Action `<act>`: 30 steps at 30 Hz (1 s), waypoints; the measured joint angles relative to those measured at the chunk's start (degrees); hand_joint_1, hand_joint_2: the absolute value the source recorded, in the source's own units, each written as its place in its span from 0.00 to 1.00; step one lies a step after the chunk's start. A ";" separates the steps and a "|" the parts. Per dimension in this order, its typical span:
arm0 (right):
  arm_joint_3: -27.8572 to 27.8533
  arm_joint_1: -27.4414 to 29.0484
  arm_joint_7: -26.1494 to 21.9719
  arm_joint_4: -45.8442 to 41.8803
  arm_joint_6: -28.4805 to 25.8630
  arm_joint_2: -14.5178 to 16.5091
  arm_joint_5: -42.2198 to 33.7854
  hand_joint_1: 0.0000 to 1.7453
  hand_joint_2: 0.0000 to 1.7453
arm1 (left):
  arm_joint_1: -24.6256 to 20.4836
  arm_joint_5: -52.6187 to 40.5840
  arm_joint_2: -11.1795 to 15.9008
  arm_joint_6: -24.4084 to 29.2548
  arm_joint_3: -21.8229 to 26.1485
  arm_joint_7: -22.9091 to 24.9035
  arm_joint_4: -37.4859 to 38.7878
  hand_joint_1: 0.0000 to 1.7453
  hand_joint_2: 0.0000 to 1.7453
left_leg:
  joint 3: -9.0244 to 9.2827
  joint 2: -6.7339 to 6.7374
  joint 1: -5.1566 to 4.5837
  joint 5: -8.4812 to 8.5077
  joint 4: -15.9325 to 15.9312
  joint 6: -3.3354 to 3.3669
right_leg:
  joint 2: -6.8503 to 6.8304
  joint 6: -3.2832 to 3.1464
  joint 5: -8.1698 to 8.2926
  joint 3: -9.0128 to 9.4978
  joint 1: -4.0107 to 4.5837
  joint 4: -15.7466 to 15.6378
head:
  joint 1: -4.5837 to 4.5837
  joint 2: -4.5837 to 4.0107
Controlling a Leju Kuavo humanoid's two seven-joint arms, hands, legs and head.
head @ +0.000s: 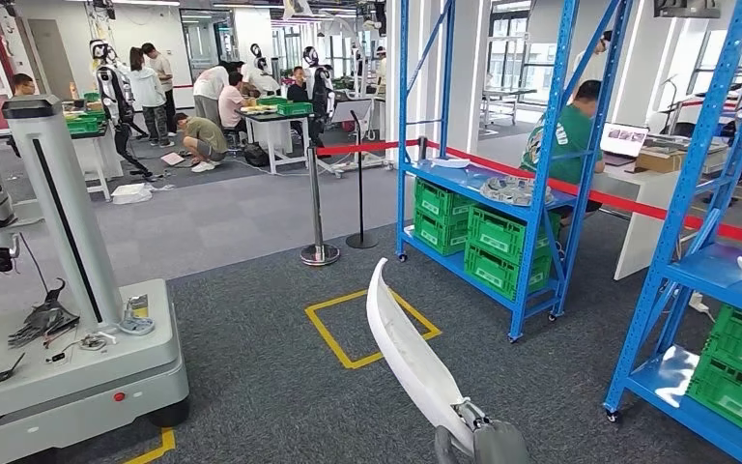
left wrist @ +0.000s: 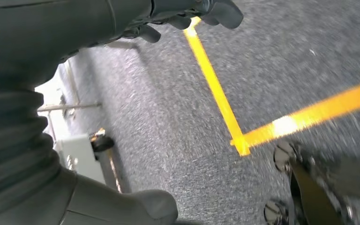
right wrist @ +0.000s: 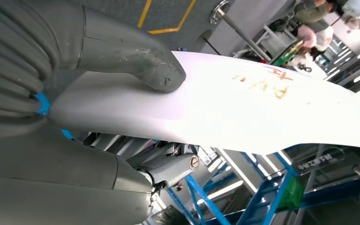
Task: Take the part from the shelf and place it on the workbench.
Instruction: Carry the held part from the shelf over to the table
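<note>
A long white curved part [head: 408,353] rises from the bottom of the head view, over the grey carpet. My right hand [head: 488,437] grips its lower end. In the right wrist view the thumb [right wrist: 136,56] presses on the part [right wrist: 243,108], which carries orange lettering, and darker fingers close under it. My left hand [left wrist: 187,16] hangs over the carpet with its fingers curled and nothing in them. Blue shelves [head: 541,184] stand ahead and to the right.
A grey wheeled cart [head: 68,377] with a white column and dark metal parts stands at left. Yellow tape marks a square [head: 372,329] on the carpet. Green crates [head: 488,242] fill the shelves. A red barrier rope on posts [head: 317,208] runs behind. People work at tables further back.
</note>
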 joint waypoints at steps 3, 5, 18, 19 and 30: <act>0.05 -0.07 0.97 0.45 -0.90 -0.17 -0.33 1.00 1.00 | -2.03 -3.41 -0.54 -1.19 -2.19 -0.67 -0.03 0.00 1.00 | -1.22 1.86 0.04 -0.43 0.91 -0.87 | -2.41 -1.37 0.77 0.10 -0.02 -0.68 | -0.03 0.00; 0.04 0.46 1.75 0.44 -1.49 -0.29 -0.03 1.00 1.00 | -4.18 -5.27 -0.96 -1.92 -3.71 -0.79 -0.10 0.00 1.00 | -3.62 6.07 -0.04 -3.75 6.25 -1.16 | -4.10 -1.95 1.05 0.09 0.09 -1.01 | -0.05 0.00; 0.04 2.58 2.14 -0.72 -1.45 -0.19 1.91 1.00 1.00 | -5.84 -7.90 -0.86 -2.20 -9.25 4.33 -0.07 0.00 1.00 | 2.00 9.72 -0.60 -1.52 -0.59 1.07 | -10.11 0.15 -0.54 0.29 0.52 0.20 | 0.03 0.01; 0.02 2.64 2.06 -0.94 -1.52 -0.19 2.03 1.00 1.00 | -5.12 -7.53 -0.74 -1.99 -9.23 4.77 -0.03 0.00 1.00 | 2.26 9.08 -0.39 -1.34 -0.80 1.38 | -8.49 0.52 -1.73 -0.43 0.39 2.03 | 0.08 0.01; -2.53 5.00 1.73 -2.45 -1.07 -0.33 2.56 1.00 1.00 | -0.32 -6.48 -0.84 -0.64 -8.42 3.84 0.28 0.00 1.00 | 1.67 -0.14 0.12 -1.02 -0.50 0.57 | 0.31 -0.14 1.54 -1.05 0.15 -0.71 | 0.40 0.02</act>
